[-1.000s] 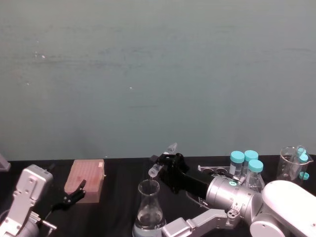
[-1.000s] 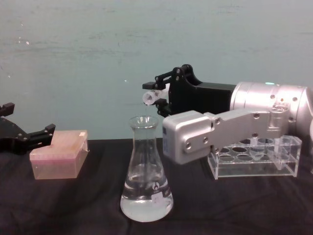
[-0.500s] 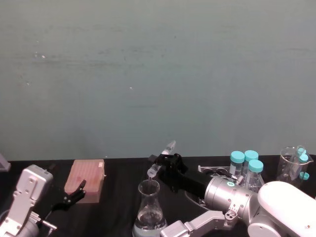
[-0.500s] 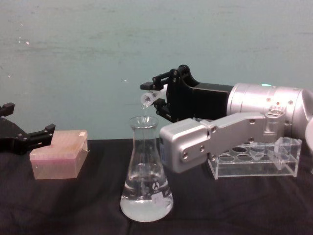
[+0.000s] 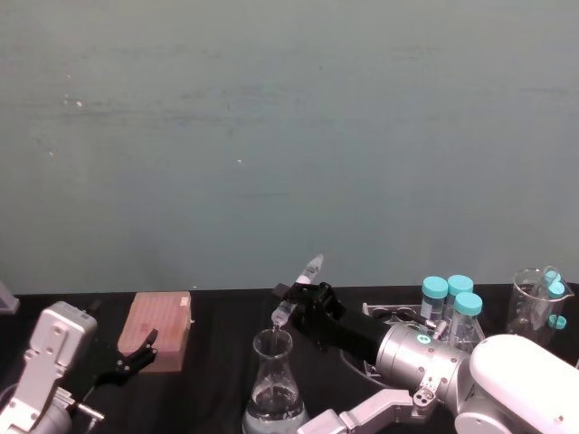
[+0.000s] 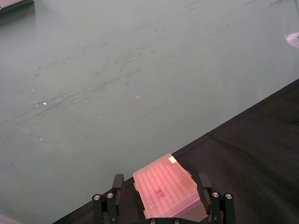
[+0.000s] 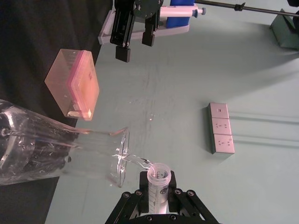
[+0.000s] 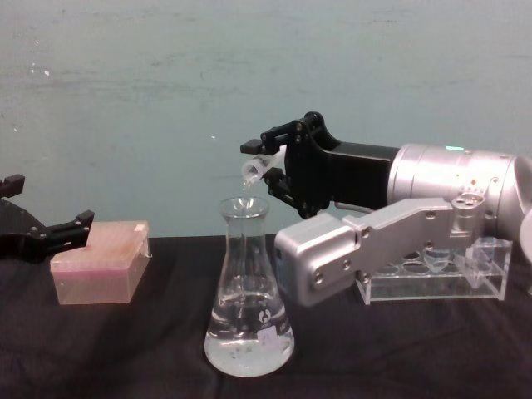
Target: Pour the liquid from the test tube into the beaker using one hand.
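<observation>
Above the white-labelled beaker [image 8: 248,307], tilted test tube [image 8: 253,169] in right claw [image 8: 263,163].

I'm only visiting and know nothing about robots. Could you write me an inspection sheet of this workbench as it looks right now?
Surface: black table.
Job's things: test tube tilted, mouth just above the beaker, a thin stream running in; beaker upright, clear liquid in its base.
Clutter: pink box on the left; clear rack and teal-capped tubes on the right.
Grippers: right pincer shut on the test tube; left pincer open, idle by the pink box.
Cables: thin ones at the arms.
Surroundings: plain teal wall.
</observation>
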{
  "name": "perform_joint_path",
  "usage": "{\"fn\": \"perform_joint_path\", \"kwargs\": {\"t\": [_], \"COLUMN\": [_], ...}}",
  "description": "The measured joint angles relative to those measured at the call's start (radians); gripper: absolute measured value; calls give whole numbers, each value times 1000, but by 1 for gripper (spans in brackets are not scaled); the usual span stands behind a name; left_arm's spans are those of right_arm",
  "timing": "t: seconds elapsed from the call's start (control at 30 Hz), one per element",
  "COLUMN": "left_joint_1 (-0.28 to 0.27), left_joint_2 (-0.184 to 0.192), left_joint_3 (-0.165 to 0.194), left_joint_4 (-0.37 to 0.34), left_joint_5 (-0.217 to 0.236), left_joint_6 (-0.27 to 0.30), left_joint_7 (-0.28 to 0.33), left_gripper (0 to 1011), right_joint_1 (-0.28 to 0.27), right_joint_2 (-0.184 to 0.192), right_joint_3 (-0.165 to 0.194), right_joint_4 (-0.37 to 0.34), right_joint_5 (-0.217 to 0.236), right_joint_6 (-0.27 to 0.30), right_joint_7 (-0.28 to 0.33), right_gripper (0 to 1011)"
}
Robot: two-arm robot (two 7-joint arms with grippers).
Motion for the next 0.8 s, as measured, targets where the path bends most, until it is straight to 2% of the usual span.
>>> {"fn": "perform_joint_path", "kwargs": {"t": [0.8], "left_joint_1": [0], "left_joint_2": [0], "left_joint_3": [0], "left_joint_4": [0], "left_joint_5": [0], "left_joint_6": [0], "left_joint_7": [0], "left_gripper": [1000], "right_joint_1": [18], "right_joint_2": [0], "right_joint_3": [-35], "right_joint_4": [19], "right_joint_5": [-41], "right_joint_6": [20], "right_joint_7": [-40], "right_gripper": [215]}}
